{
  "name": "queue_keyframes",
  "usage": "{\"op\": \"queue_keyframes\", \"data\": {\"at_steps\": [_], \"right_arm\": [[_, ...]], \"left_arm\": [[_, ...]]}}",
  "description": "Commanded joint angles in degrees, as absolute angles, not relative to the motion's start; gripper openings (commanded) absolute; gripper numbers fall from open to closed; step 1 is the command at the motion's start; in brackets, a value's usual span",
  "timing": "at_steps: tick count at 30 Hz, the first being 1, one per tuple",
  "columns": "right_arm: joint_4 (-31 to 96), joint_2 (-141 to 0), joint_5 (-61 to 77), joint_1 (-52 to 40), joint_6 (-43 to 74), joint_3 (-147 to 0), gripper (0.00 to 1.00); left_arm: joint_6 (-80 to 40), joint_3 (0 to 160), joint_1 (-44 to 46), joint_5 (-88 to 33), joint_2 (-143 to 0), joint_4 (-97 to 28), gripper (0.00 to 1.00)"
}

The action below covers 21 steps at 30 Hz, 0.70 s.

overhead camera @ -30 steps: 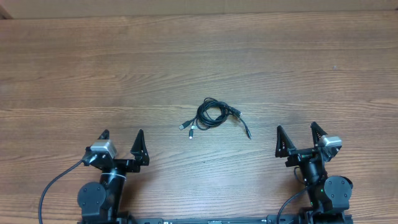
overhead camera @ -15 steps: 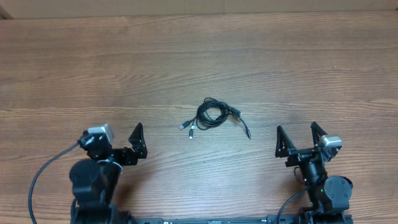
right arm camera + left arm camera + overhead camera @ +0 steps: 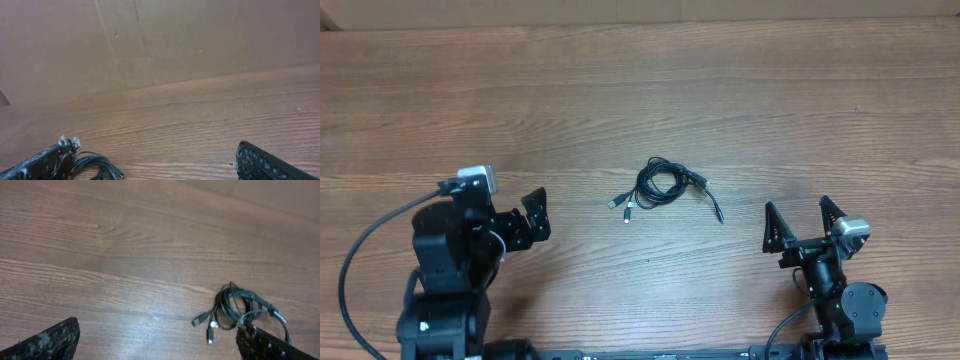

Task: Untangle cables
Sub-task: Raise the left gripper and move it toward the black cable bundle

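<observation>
Wood-grain bench (image 3: 740,90) fills the overhead frame, evenly lit. Plain brown panel wall (image 3: 200,35) rises behind the far edge, a vertical seam visible.

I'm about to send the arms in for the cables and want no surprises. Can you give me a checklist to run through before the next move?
1. Left gripper open and empty: ok.
2. Right gripper open and empty: ok.
3. Cables in one loose bundle on the table, touched by neither gripper: ok.
4. Free ends showing outside the coil, with silver-tipped plugs on its left side in the overhead view: ok.
5. Which strand crosses over which inside the coil: cannot tell.
</observation>
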<state>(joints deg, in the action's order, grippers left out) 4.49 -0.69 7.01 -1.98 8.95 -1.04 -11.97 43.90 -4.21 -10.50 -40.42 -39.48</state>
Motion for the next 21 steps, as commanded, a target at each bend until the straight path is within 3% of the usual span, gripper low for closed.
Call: {"op": "queue_keyframes", "data": {"at_steps": [1, 21], "right_arm": [[4.2, -0.2, 6.2, -2.3, 8.5, -0.4, 1.0], [4.2, -0.2, 6.2, -2.3, 8.5, -0.4, 1.0]], "left_arm": [[-9.6, 48.2, -4.1, -11.7, -42.9, -41.1, 1.0], [-9.9, 48.7, -4.1, -12.1, -43.4, -41.7, 1.0]]}}
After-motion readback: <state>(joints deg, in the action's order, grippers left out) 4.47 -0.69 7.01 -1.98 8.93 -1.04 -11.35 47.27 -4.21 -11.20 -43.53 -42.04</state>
